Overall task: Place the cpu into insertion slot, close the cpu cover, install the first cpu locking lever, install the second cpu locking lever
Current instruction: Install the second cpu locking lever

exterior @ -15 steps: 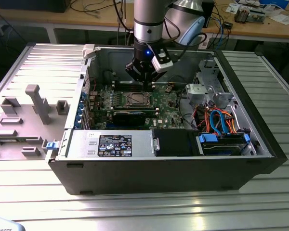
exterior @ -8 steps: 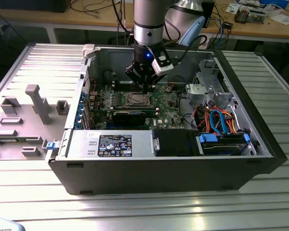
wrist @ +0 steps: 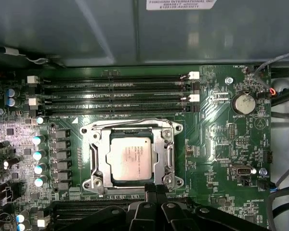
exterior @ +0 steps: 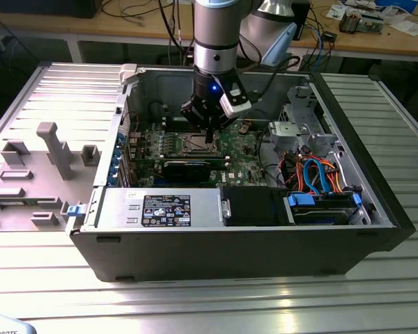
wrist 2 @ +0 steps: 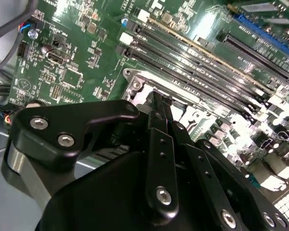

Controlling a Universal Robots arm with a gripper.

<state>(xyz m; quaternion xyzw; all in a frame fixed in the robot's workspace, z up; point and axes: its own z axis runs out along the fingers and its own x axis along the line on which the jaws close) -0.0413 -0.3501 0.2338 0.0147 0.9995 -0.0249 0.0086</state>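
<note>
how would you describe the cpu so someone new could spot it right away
Find the green motherboard inside the open computer case. Beside its long black memory slots sits a silvery metal frame; the cpu is the plain silver-grey square within it, the only smooth metal plate among small components.

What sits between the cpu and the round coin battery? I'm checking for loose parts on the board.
In the first wrist view, the cpu cover's side rail, then bare green motherboard with small soldered parts; nothing loose lies between the cpu and coin battery.
</note>
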